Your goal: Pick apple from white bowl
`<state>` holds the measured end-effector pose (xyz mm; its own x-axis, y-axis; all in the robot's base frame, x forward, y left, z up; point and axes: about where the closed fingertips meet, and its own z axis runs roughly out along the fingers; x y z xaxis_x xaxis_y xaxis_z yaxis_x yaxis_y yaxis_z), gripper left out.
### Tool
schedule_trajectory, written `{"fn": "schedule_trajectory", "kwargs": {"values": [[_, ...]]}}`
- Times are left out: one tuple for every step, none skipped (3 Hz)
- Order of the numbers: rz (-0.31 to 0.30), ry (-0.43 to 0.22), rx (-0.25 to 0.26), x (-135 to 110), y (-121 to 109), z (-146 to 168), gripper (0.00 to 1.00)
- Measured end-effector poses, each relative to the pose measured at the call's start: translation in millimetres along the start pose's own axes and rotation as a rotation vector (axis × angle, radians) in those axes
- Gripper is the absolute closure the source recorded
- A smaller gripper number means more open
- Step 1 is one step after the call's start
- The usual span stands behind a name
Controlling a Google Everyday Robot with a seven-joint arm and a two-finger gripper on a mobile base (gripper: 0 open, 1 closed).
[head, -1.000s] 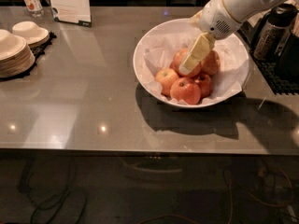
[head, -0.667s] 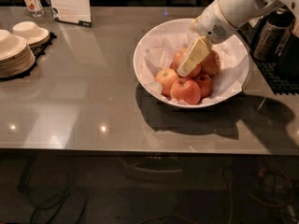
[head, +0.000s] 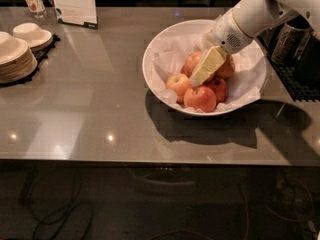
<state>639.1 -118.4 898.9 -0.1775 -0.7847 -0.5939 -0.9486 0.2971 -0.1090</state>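
Camera view: claw (head: 198,78) by apple (head: 200,99) in white bowl (head: 150,59).

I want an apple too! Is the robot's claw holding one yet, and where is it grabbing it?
Cannot tell. The claw is down in the white bowl, its tip against the apples, but no grip on any apple shows.
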Motion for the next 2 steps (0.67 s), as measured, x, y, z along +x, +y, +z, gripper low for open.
{"fn": "schedule_trajectory", "kwargs": {"values": [[0.0, 0.0, 0.0, 0.0, 0.0, 0.0, 0.19], [0.0, 0.0, 0.0, 0.0, 0.0, 0.0, 0.42]]}}
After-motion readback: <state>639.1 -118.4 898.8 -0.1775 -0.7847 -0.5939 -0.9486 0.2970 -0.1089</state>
